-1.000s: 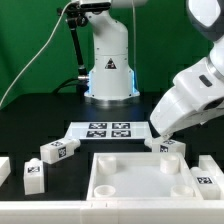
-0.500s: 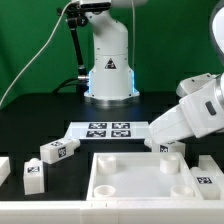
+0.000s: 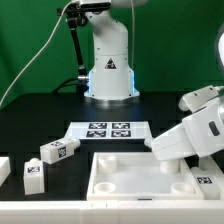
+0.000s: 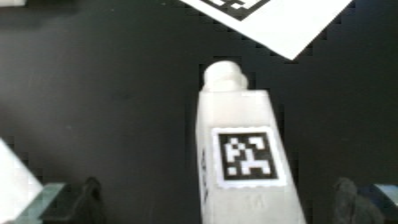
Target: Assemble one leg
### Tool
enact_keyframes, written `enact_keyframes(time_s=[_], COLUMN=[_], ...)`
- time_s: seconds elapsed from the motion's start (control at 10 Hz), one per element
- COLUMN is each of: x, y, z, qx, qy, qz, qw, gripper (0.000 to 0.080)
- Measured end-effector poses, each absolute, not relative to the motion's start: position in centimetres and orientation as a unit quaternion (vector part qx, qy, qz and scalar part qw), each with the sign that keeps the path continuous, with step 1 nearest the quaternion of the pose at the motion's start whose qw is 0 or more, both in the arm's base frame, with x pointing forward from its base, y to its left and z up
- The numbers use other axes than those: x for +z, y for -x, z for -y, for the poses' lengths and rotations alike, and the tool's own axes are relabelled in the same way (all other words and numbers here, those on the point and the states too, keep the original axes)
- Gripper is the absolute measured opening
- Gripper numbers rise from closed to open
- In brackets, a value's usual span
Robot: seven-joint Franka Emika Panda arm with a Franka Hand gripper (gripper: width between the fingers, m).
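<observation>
In the wrist view a leg, a white block with a rounded peg end and a square tag on its top face, lies on the black table. My gripper is open, with one dark finger on each side of the leg and a gap between each finger and the leg. In the exterior view the gripper is low over the table beside the large white square piece, and the arm hides this leg.
Two more legs lie at the exterior view's left, another at its right. The marker board lies behind the square piece; its corner shows in the wrist view. The robot base stands at the back.
The arm has come down and forward over the leg beside the square piece, and now hides it in the exterior view. The other parts have not moved.
</observation>
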State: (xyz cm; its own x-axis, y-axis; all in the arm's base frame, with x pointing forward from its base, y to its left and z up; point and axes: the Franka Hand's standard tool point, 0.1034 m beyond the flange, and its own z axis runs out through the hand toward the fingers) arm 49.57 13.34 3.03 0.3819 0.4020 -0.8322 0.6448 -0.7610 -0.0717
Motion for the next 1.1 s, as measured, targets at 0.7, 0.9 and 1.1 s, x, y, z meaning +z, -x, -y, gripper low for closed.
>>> enact_keyframes(time_s=[0.7, 0.9, 1.1], x=[2.28, 2.26, 2.27], y=[-48.26, -48.28, -48.27], z=[-13.22, -13.24, -13.39], qx=[-0.468, -0.468, -0.467], qy=[-0.815, -0.815, -0.814], qz=[-0.314, -0.314, -0.316], qw=[0.138, 0.138, 0.138], gripper=[0.0649, 0.0526, 0.0272])
